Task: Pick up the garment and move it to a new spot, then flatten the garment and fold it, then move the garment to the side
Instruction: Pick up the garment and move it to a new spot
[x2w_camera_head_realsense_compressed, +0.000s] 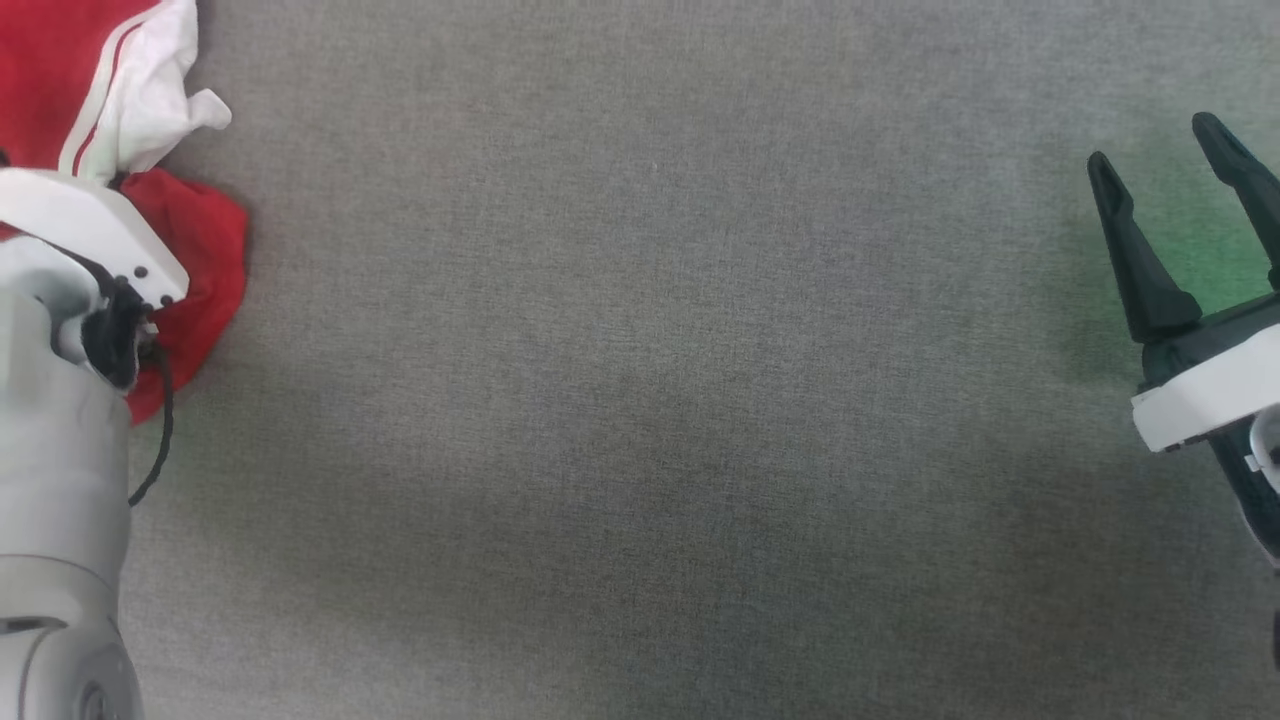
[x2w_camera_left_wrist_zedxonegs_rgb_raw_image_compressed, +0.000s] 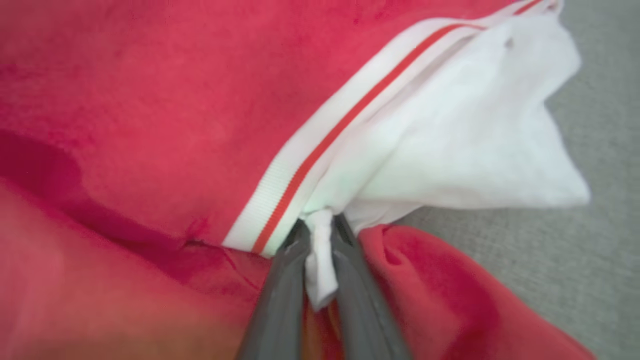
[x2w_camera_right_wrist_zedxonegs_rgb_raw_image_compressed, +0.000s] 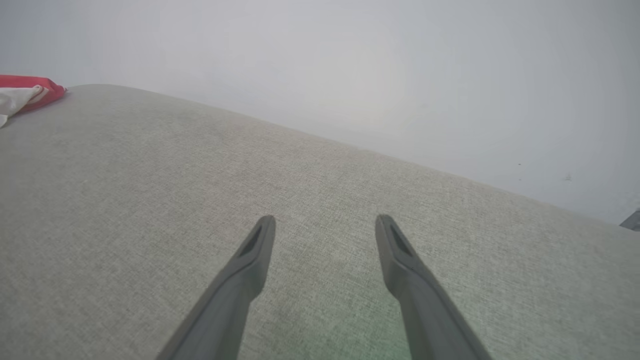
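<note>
The red shirt (x2w_camera_head_realsense_compressed: 195, 250) is bunched at ten o'clock on the counter (x2w_camera_head_realsense_compressed: 640, 400), a white fold pinched in the closed left tool (x2w_camera_left_wrist_zedxonegs_rgb_raw_image_compressed: 320, 223). At three o'clock the right tool (x2w_camera_head_realsense_compressed: 1152, 140) is spread open.

The garment (x2w_camera_head_realsense_compressed: 200, 260) was bright red, with a white sleeve (x2w_camera_left_wrist_zedxonegs_rgb_raw_image_compressed: 475, 140) edged by white ribbed trim (x2w_camera_left_wrist_zedxonegs_rgb_raw_image_compressed: 295, 175) carrying one thin red stripe. The table (x2w_camera_head_realsense_compressed: 650, 400) was plain mid-grey with a fine woven texture, tinged green beside the right claw (x2w_camera_head_realsense_compressed: 1150, 140), which was black above a white collar. The left claw (x2w_camera_left_wrist_zedxonegs_rgb_raw_image_compressed: 320, 227) was dark grey, and its forearm (x2w_camera_head_realsense_compressed: 60, 480) pale grey.
</note>
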